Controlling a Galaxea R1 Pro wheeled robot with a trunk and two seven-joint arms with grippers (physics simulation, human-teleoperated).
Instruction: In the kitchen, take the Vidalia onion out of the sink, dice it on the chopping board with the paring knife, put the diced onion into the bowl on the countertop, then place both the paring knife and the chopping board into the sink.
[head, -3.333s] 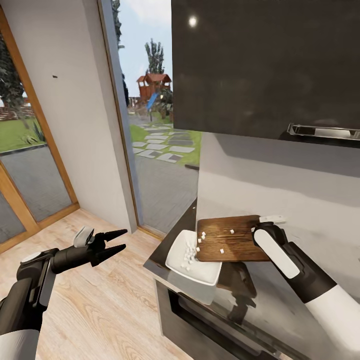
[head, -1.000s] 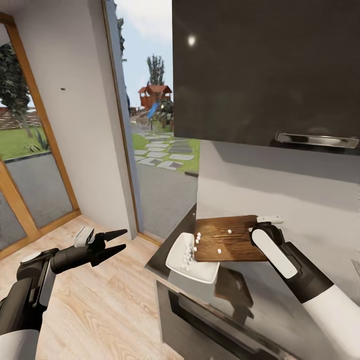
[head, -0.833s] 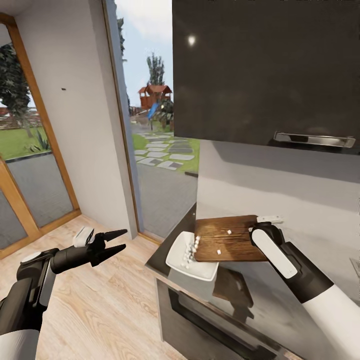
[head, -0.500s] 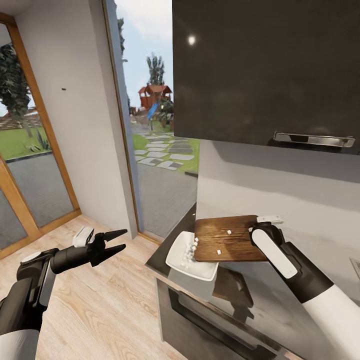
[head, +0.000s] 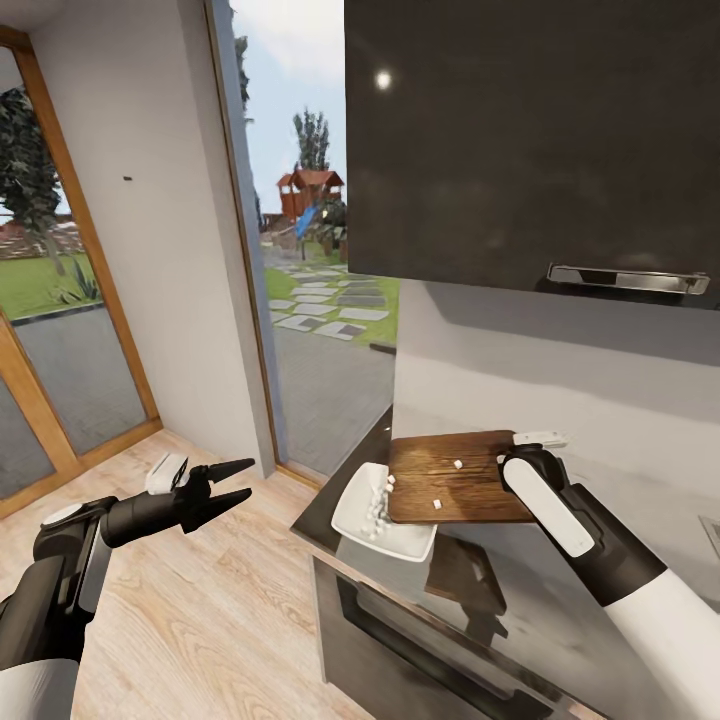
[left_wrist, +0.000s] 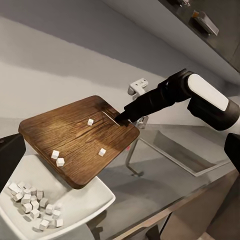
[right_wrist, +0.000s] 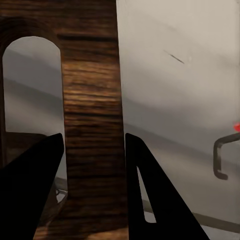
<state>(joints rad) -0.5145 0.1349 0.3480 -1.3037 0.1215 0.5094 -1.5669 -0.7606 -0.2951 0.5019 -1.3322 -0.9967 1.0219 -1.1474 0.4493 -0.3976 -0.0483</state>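
Note:
My right gripper (head: 507, 462) is shut on the slot-handle end of the dark wood chopping board (head: 455, 478), holding it tilted down over the white bowl (head: 400, 540) at the countertop (head: 540, 600) end. Several white diced onion cubes (left_wrist: 101, 151) still lie on the board (left_wrist: 75, 135); many more sit in the bowl (left_wrist: 85, 207). In the right wrist view the board (right_wrist: 92, 110) fills the gap of the gripper (right_wrist: 92, 145). My left gripper (head: 238, 480) hangs open over the floor, left of the counter. The sink (left_wrist: 185, 157) lies behind the board. The paring knife is out of view.
A dark upper cabinet (head: 530, 140) with a chrome handle hangs above the counter. An oven front (head: 400, 640) sits below the bowl. Glass doors (head: 310, 300) and a wall are to the left, with light wood floor (head: 200, 610) around my left arm.
Onion cubes near the board's low edge have slid off into the bowl, leaving fewer on the board. Neither arm has visibly moved in the last second.

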